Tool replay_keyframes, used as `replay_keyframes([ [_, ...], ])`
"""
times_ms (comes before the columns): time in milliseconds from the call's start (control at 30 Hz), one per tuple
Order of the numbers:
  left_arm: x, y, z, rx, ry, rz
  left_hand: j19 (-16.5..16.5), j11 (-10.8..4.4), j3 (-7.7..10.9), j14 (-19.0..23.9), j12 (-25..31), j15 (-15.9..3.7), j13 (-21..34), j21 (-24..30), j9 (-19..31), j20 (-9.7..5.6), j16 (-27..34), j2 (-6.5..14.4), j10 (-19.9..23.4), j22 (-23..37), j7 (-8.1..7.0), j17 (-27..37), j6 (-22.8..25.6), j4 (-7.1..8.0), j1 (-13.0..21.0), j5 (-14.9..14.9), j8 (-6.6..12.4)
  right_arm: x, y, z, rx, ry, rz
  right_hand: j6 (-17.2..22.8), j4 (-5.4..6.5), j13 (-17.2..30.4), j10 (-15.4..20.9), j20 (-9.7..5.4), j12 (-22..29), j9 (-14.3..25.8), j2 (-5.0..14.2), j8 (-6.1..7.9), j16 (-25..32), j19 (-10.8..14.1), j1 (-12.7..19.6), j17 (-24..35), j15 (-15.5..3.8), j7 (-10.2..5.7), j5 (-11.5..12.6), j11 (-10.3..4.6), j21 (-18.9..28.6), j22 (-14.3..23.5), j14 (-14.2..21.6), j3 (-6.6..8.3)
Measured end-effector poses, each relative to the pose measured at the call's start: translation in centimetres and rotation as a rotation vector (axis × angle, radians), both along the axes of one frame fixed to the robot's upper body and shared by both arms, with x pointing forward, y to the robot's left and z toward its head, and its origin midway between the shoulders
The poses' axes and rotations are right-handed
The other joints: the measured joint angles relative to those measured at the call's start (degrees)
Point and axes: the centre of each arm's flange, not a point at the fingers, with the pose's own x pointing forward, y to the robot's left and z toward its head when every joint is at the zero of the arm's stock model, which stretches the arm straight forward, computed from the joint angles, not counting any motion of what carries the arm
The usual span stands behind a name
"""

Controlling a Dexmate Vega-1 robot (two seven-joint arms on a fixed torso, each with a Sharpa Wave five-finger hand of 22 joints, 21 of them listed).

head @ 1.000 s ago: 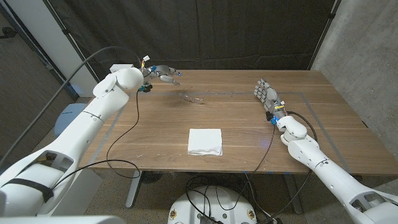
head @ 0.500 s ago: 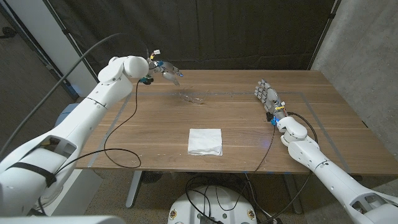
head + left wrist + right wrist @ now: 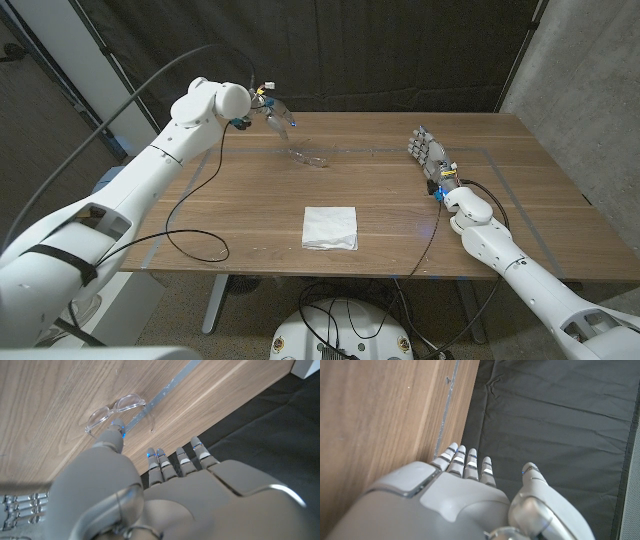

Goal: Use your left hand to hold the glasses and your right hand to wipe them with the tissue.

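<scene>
Nearest the robot, a white tissue (image 3: 330, 228) lies folded flat on the wooden table (image 3: 230, 215), near the front edge and about midway between the arms; it looks soft and very light, so it should pinch up easily by an edge but will crumple and slide under a push. Farther back on the right, the right hand (image 3: 427, 153) stands above the wood with fingers straight and apart, holding nothing, well apart from the tissue. Farther still on the left, the glasses (image 3: 308, 157) rest on the table with clear frame and lenses, hard to make out against the grain. They appear light, thin, and likely slippery and easy to bend, so the safer hold is probably the frame at the bridge or a temple, not the lenses. Just beyond them the left hand (image 3: 272, 113) hovers at the far edge, fingers spread and empty; its wrist view puts a fingertip (image 3: 117, 426) close above the glasses. No containers are in sight
</scene>
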Motion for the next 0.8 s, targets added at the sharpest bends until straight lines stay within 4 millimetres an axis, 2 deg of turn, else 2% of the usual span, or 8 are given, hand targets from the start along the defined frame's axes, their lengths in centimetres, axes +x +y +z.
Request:
replay_keyframes([
  [100,0.2,-0.8,-0.2,0.009,0.007,-0.009,0.1,-0.11,0.16,0.0,0.0,0.0,0.0,0.0,0.0,-0.12,0.0,0.0,-0.1,0.0,-0.56,0.0,0.1,-0.15,1.0,0.0,0.0,0.0,0.0,0.0,0.0,-0.001,0.0,0.0,0.0,0.0,0.0,0.0,0.0,0.0,0.0,0.0,0.0,0.0,0.0,0.0,0.0,0.0,0.0,0.0,0.0,0.0,0.0,0.0],
  [133,0.3,-0.9,-0.2,0.095,-0.032,0.024,0.2,-0.55,0.16,0.0,0.0,0.0,0.0,0.0,0.0,-0.23,0.0,-0.3,0.0,0.0,-0.82,0.0,0.0,-0.15,1.4,0.0,0.0,0.1,0.0,-0.1,0.002,0.002,-0.001,0.1,0.0,0.0,0.0,0.0,0.0,0.0,0.0,0.0,0.0,0.0,0.0,0.0,0.0,0.13,0.0,0.0,0.0,0.0,0.0,0.0],
  [167,0.3,-1.1,-0.3,0.097,-0.029,0.022,0.3,-0.63,0.16,0.0,0.0,0.0,0.0,0.0,0.0,-0.31,0.0,-0.2,0.0,0.0,-1.17,0.0,0.1,-0.15,1.6,0.0,0.0,0.1,0.0,-0.1,0.002,0.002,-0.001,0.2,0.0,0.0,0.0,0.0,0.0,0.0,0.0,0.0,0.0,0.0,0.0,0.0,0.0,0.22,0.0,0.0,0.0,0.0,0.0,0.0],
  [300,0.6,-1.7,-0.7,0.132,-0.042,0.023,0.5,-0.88,-0.02,0.0,-0.1,0.0,0.0,-0.2,0.3,-0.53,0.0,-0.4,0.2,0.0,-1.48,0.0,0.4,0.03,2.1,0.0,0.0,0.1,0.0,-0.2,0.003,0.002,0.0,0.3,0.0,0.0,0.0,0.0,0.0,0.0,-0.02,0.0,0.0,0.0,0.0,0.0,0.0,0.31,0.0,0.04,0.0,0.0,0.0,0.0],
  [567,1.1,-3.1,-1.3,0.218,-0.082,0.008,0.6,-0.95,-1.13,0.0,-0.4,0.0,0.2,-0.2,0.3,-0.62,0.0,-2.3,0.3,0.0,-1.88,0.0,0.6,0.64,1.3,0.0,0.0,0.2,0.0,-0.4,0.007,0.006,0.0,0.3,0.0,0.0,0.2,0.0,0.0,0.0,-0.24,0.0,0.0,0.0,-0.2,0.0,0.0,0.31,0.0,0.23,0.0,0.0,0.0,0.0],
  [800,1.5,-4.0,-2.1,0.263,-0.083,-0.011,0.9,-1.05,-1.53,0.0,-0.4,0.0,0.3,-0.5,0.3,-0.92,0.0,-2.4,0.4,0.0,-2.29,0.2,0.6,0.72,1.2,0.0,0.0,0.2,-0.2,-0.7,0.012,0.011,-0.001,0.3,0.0,0.0,0.2,0.0,0.0,0.0,-0.24,0.0,0.0,0.0,-0.2,0.0,-0.01,0.31,0.0,0.23,0.0,0.0,0.0,0.0],
])
